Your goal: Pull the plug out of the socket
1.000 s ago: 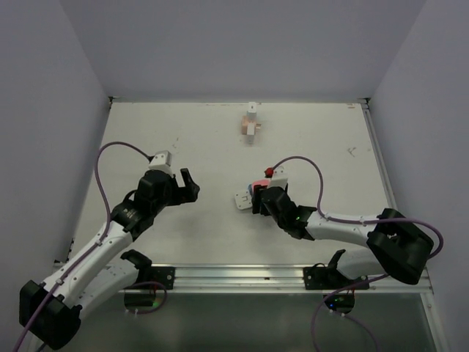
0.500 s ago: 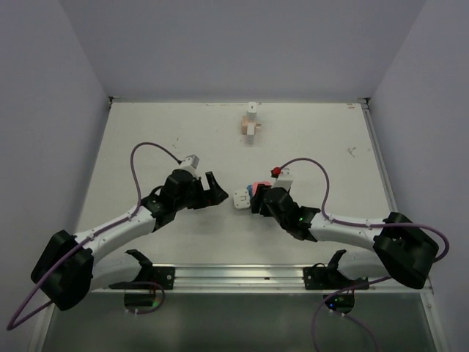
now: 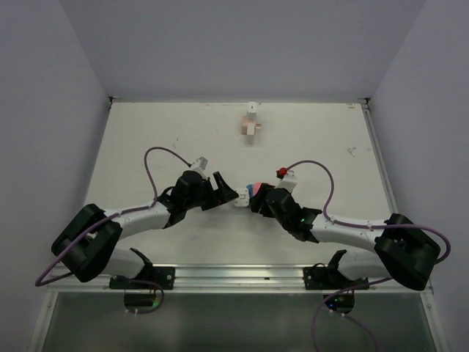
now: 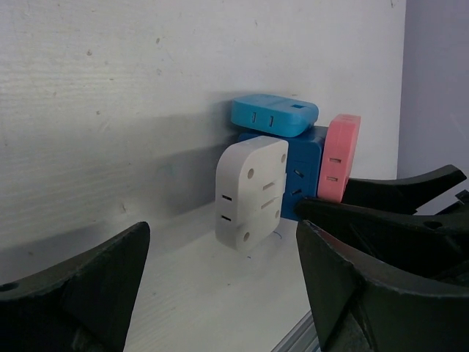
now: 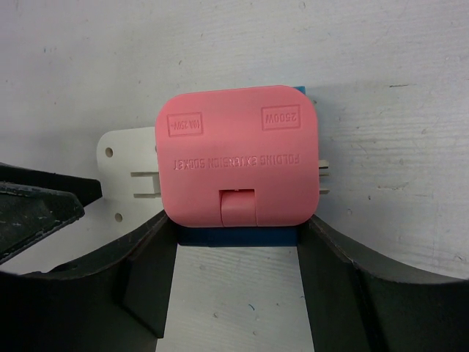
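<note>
**White plug seated in a braced socket, left jaws lined up wide**

The plug (image 4: 249, 191) is a flat white block with rounded corners. It sits flush on 1 face of the blue cube socket (image 4: 304, 172), near the middle of the table (image 3: 146, 132) between the 2 arms. It looks like hard moulded plastic: light, stiff and smooth enough to slip under hard pads. It is probably held in only by the friction of its pins.

In my judgement the best hold is across its 2 narrow side edges, close to the seam with the cube, followed by a straight pull away from that face. A skewed pull could bend the pins or twist the cube out of the other grip. The plug's outer face shows slots and 4 round holes but no writing.

The socket carries a pink flap (image 5: 238, 165) and a light-blue flap (image 4: 275, 115). Seen upside down in the right wrist view, the pink flap reads "FOLDING EXTENSION SOCKET" and "2500W". A second boxed rating is too small to read surely.

The right gripper (image 5: 237, 242) is clamped on the blue body just below the pink flap, bracing it. The left gripper (image 3: 226, 196) has its jaws well apart and faces the plug from just beside it, touching nothing. A small orange and white block (image 3: 250, 126) sits well apart at the far side.
</note>
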Motion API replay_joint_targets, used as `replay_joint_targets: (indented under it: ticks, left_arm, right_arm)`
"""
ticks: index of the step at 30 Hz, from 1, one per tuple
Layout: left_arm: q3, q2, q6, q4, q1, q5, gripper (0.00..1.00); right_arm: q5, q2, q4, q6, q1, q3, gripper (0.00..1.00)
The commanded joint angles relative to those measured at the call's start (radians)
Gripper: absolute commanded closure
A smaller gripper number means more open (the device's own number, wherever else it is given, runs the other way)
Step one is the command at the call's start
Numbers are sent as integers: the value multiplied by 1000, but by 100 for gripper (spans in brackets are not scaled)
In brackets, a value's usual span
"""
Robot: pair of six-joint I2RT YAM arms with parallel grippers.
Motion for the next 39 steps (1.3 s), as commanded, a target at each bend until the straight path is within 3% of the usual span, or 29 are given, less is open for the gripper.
replay_joint_targets:
  ticks: [1,8,13,16,22,31,34,39]
  left_arm:
    - [-6,38,-34,157,-8,41,16]
    - [-11,108,-26,285,-13,83,32]
    - [-27,160,-30,350,-13,118,35]
    - [-35,176,-34,403,-11,144,48]
    - [-58,159,-20,445,-11,156,61]
    - [-119,130,-26,517,-11,149,94]
    - [-126,124,-37,528,-13,153,100]
    - [-132,87,-53,511,-5,155,100]
  right_arm:
    - [-10,-26,46,29,-5,-10,100]
    - [-28,-29,64,19,-15,-18,100]
    - [-32,-32,69,18,-19,-21,100]
    - [-36,-29,75,15,-19,-22,100]
    - [-36,-29,73,9,-24,-24,100]
    - [-28,-28,64,7,-30,-31,100]
    - [-7,-28,49,0,-30,-33,100]
    - [44,-12,-29,-19,-31,-15,100]
